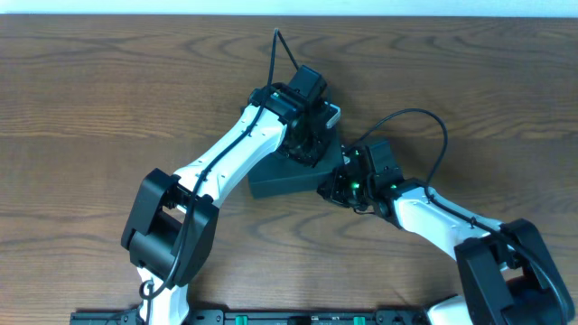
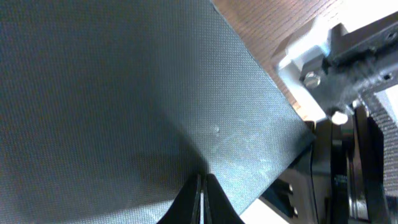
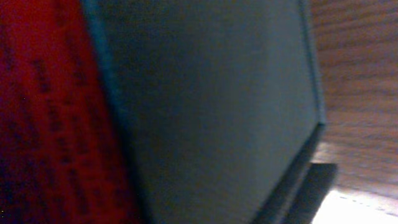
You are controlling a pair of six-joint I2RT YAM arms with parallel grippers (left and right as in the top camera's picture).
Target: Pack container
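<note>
The container (image 1: 275, 179), a dark matte box, lies in the middle of the table. My left gripper (image 1: 307, 146) hangs over its far right part. In the left wrist view the shut fingertips (image 2: 204, 178) rest against the box's dark textured top (image 2: 124, 93), with nothing between them. My right gripper (image 1: 337, 183) is at the box's right corner. Its fingers do not show in the right wrist view, which is filled by a blurred dark panel of the container (image 3: 217, 106) with a red printed surface (image 3: 43, 124) to its left.
The brown wooden table (image 1: 108, 81) surrounds the box on all sides. The two wrists stand close together at the box's right side. Metal and white parts of an arm (image 2: 354, 74) fill the right of the left wrist view.
</note>
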